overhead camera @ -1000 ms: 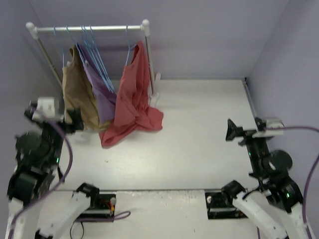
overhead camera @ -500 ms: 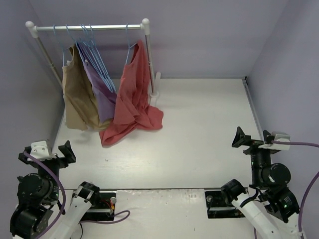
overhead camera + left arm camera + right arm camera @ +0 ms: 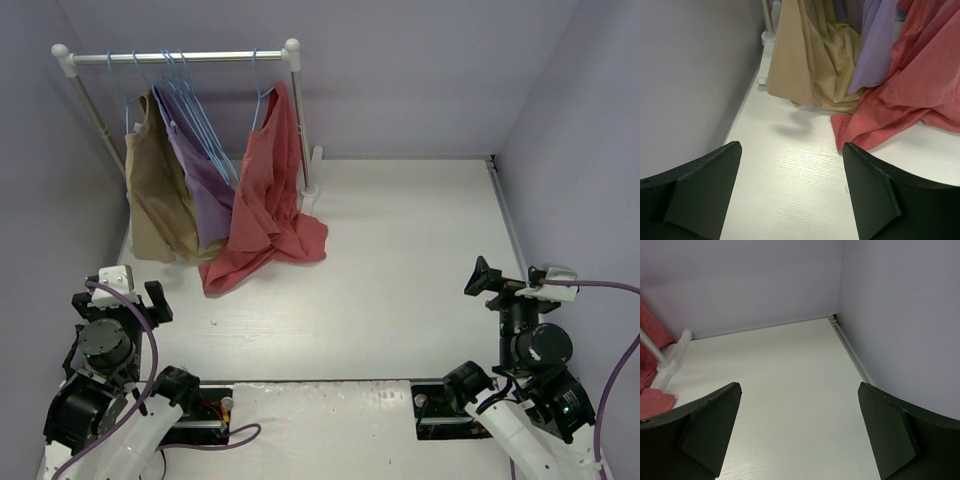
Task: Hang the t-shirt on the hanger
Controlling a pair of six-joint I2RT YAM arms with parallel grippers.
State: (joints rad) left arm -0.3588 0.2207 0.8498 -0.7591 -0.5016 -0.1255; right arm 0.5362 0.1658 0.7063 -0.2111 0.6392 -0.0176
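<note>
Seemingly finished: t-shirt (image 3: pixel 262 200) hangs on hanger (image 3: pixel 256 88), hem pooling on table (image 3: pixel 400 250).
My left gripper (image 3: pixel 790 150) and right gripper (image 3: pixel 799 387) both wide, empty; next, check seating.

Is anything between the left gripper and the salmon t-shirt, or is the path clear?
Nothing visible stands in the way. Only bare table lies between the open left gripper and the t-shirt, whose lower part is draped on the table. The tan garment hangs off to the side of that line, not across it.
</note>
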